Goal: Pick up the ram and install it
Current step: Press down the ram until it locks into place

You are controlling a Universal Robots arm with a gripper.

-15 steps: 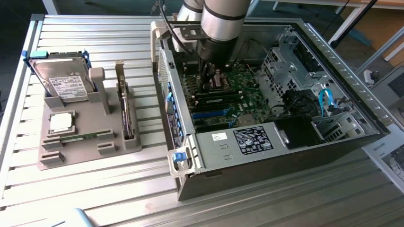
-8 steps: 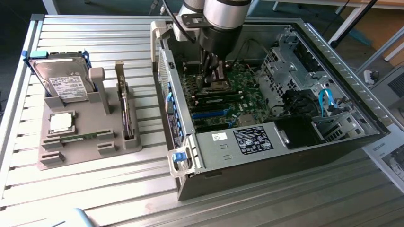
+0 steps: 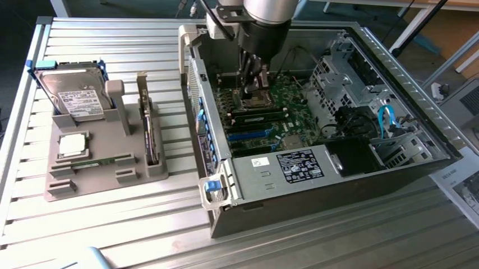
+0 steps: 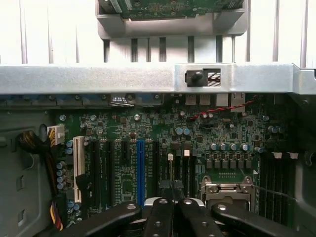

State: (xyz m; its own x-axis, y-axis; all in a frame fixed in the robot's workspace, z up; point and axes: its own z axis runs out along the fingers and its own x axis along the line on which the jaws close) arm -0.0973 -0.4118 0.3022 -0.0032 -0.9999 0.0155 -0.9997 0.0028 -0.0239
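Setting: a robotics lab or electronics assembly workshop, indicated by a ribbed aluminium workbench [image 3: 112,224] carrying an opened desktop computer case [image 3: 314,168] at the exterior view's right, its green motherboard [image 4: 163,143] (slots, capacitors and a metal processor socket all exposed) lying bare inside. At the exterior view's left stands a grey moulded parts fixture [image 3: 90,174] holding a labelled hard drive [image 3: 75,98], a square silver processor chip [image 3: 73,144] and upright circuit boards in slots. A robot arm [image 3: 262,22] reaches into the case from the far side; metal frame legs [image 3: 419,22] and printed papers [image 3: 464,190] sit beyond the bench.
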